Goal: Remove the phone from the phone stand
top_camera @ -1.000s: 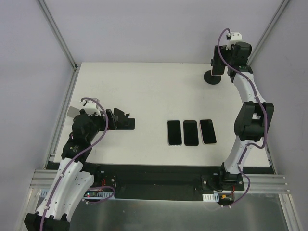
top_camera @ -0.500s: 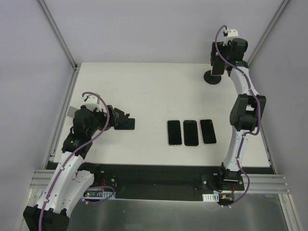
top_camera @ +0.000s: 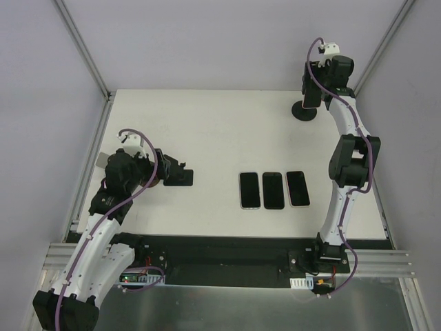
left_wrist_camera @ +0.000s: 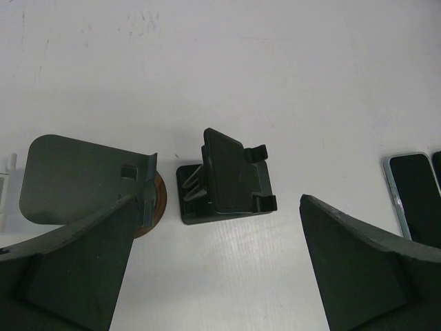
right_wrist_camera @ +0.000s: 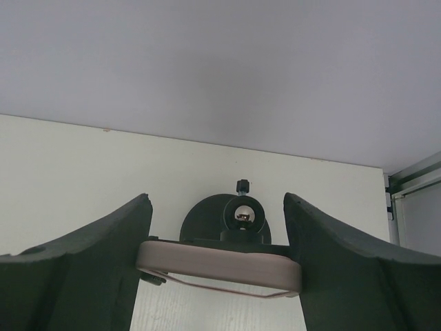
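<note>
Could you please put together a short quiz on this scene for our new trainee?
1. How many flat phones lie in a row on the table?
2. True or false: the left gripper is shut on the folding stand.
3. What sits between the fingers of the right gripper? A a phone; B a cable; C nothing.
Key: 1 three. 2 false: it is open, with a finger on each side of the stand. 3 A, the gripped phone.

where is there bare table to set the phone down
Widest bare patch: mid-table, between the black folding stand, the round-base phone stand and the row of three phones. Far-left corner too. Crowded: far-right corner, around that stand and the held phone.
</note>
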### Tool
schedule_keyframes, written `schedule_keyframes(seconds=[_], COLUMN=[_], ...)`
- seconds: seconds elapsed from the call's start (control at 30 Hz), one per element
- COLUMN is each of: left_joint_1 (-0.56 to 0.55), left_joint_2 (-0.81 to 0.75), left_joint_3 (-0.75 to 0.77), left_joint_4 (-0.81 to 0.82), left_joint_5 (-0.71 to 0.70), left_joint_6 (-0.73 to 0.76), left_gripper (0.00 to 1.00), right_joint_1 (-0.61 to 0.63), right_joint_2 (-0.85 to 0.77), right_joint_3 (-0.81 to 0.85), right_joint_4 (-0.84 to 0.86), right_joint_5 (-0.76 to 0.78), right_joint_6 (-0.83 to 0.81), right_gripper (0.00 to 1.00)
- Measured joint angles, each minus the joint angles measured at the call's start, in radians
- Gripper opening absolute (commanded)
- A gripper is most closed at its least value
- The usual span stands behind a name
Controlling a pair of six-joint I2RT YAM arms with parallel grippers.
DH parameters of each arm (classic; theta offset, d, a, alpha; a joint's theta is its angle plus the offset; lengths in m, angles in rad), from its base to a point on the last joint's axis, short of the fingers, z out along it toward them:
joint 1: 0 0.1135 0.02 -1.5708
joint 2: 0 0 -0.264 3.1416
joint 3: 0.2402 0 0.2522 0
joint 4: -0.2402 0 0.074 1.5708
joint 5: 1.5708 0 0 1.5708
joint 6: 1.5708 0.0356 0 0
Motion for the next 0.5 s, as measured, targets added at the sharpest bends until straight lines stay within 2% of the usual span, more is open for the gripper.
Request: schedule_keyframes(seconds=[0.03, 0.07, 0.17, 0.37, 0.5], left_joint_1=[0.000, 0.000, 0.000, 0.000, 0.000], left_joint_2=[0.002, 0.003, 0.002, 0.001, 0.002], left_joint_3=[0.002, 0.003, 0.003, 0.003, 0.003], left_joint_4=[0.000, 0.000, 0.000, 0.005, 0.029], left_joint_5=[0.001, 0.002, 0.003, 0.028, 0.080], left_joint_6=[0.001, 0.001, 0.003, 0.018, 0.042], left_gripper=[0.99, 0.99, 0.99, 0.99, 0.99], right_joint_1=[0.000, 0.000, 0.005, 0.034, 0.109], right_joint_2=[0.000, 0.000, -0.010, -0.078, -0.155], right_joint_3=[-0.003, -0.005, -0.023, -0.103, -0.192], right_joint_4=[0.001, 0.004, 0.017, -0.002, -0.031], right_joint_5=[-0.002, -0.004, -0.016, -0.040, -0.087], right_joint_6=[-0.002, -0.003, -0.011, -0.051, -0.060], right_gripper=[0.44, 0.35, 0.22, 0.08, 0.06])
